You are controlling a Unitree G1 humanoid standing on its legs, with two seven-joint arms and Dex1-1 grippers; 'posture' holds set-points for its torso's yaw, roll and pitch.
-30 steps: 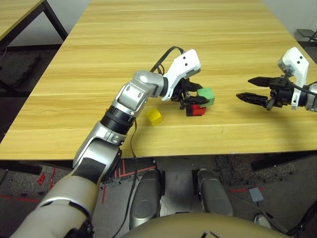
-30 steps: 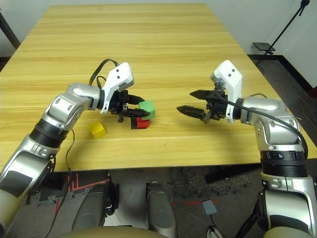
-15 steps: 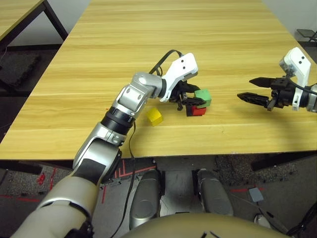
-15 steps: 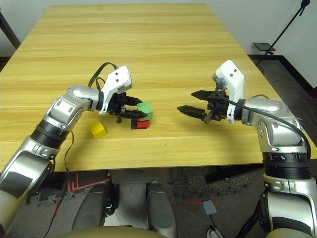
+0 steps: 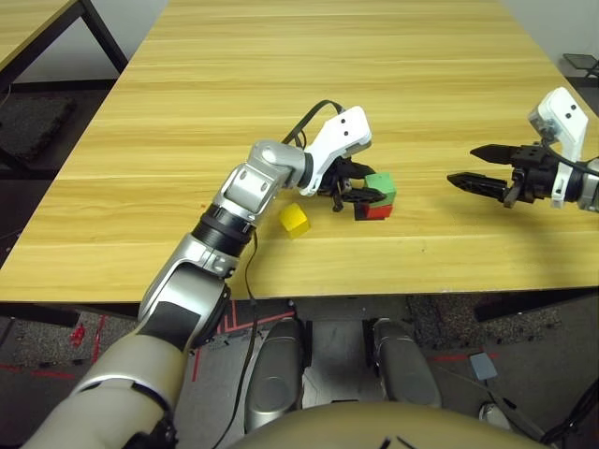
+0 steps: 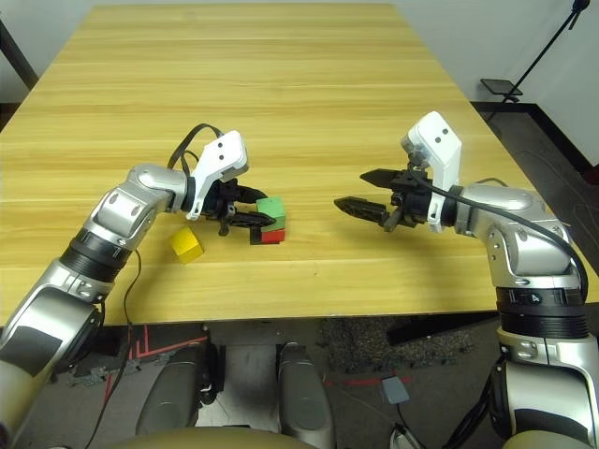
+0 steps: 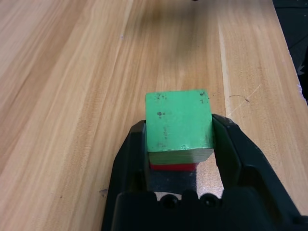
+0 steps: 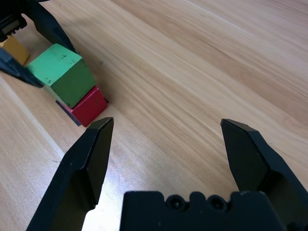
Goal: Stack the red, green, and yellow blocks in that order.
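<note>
Jaws, left: left gripper [image 7: 179, 159] has its jaws either side of the green block [image 7: 178, 121], fingers close on its flanks; whether they clamp or have just let go, cannot tell.
Stack: green block sits square on the red block [image 8: 89, 106], red resting on a flat black square patch [image 8: 67, 111] on the desk [image 5: 281, 84]. First two layers look placed.
Why held so: low sideways approach lets the fingers straddle the top cube without knocking the bottom one; likely steadying or aligning.
Yellow block [image 5: 294, 220]: alone on the desk, near the left forearm, apart from the stack, towards the robot's left. Last one to go on.
Obstruction: left arm lies between yellow block and stack; it must back off before reaching.
Jaws, right: right gripper [image 8: 166, 159] spread wide, nothing in it, hovering well apart from the stack, pointing at it.
Risk: retreat could drag the green block off.
</note>
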